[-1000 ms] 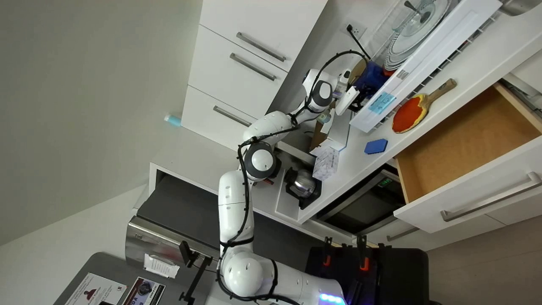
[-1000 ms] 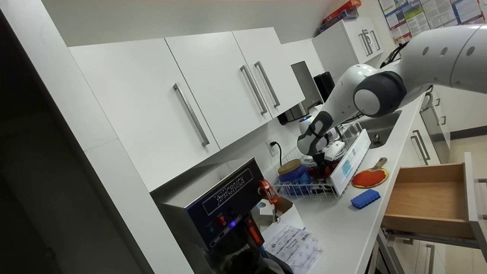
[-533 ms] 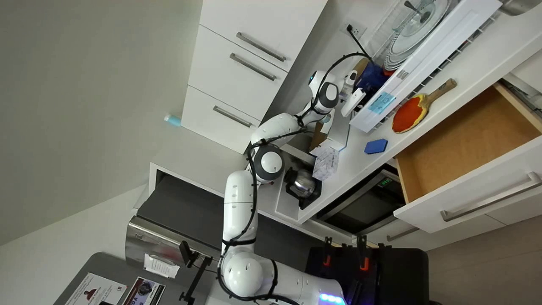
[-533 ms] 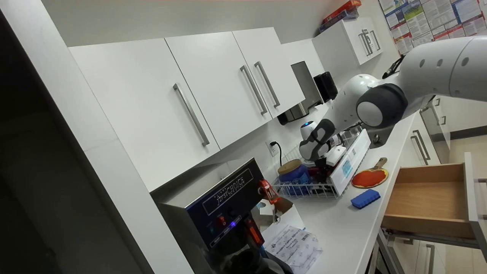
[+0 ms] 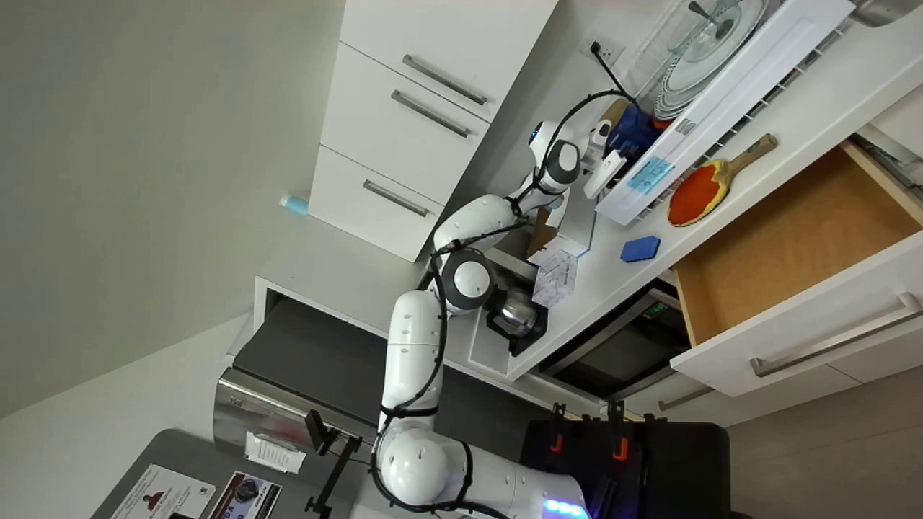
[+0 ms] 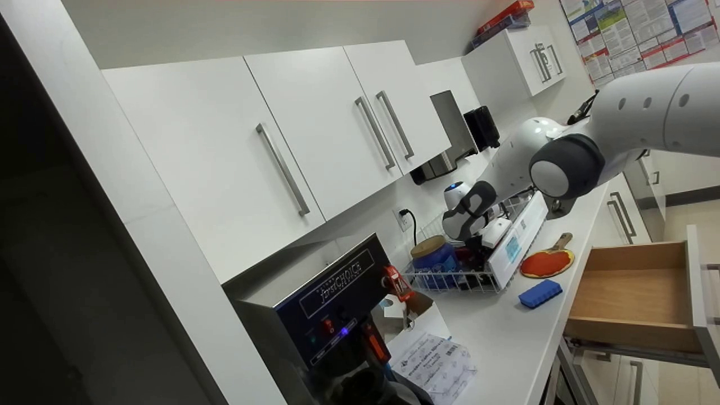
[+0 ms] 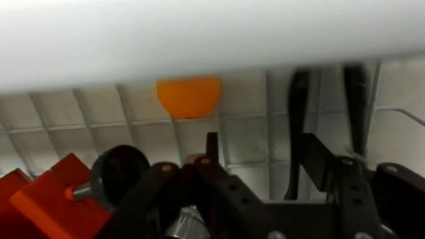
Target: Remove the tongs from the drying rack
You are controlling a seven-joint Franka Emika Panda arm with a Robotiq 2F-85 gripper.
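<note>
White counter [image 6: 489, 337] runs below grey-handled wall cabinets [image 6: 197, 146]; a drawer [image 6: 630, 295] beneath it stands pulled out. On the counter: paddle [image 6: 547, 263], red-faced with a wooden handle, just beside the drying rack [image 5: 721, 108]; blue sponge [image 6: 540, 293] near the paddle; dark-fronted appliance [image 6: 337, 304] farther along.

Rack: wire basket with a long white wall on the drawer side. Load: stacked plates [image 5: 685, 79]; blue jar [image 6: 436, 261], tan lid, at the wire end.

Tongs [image 7: 296, 109]: black, inside the rack, seen over its wire grid in the wrist view, two legs side by side.

Gripper [image 7: 260, 144]: down in the rack, between jar and white wall in an exterior view. Fingers [image 7: 315, 156] spread apart. One tong leg shows in the gap, close by the finger at the right of the wrist view; the other leg lies beyond that finger. Contact: cannot tell.

In the way: blurred white band [image 7: 199, 39] across the top of that view covers the tongs' upper ends and part of an orange round-edged piece [image 7: 190, 98]. Red object [image 7: 63, 196] and black cap [image 7: 123, 169] crowd the opposite finger's side.
</note>
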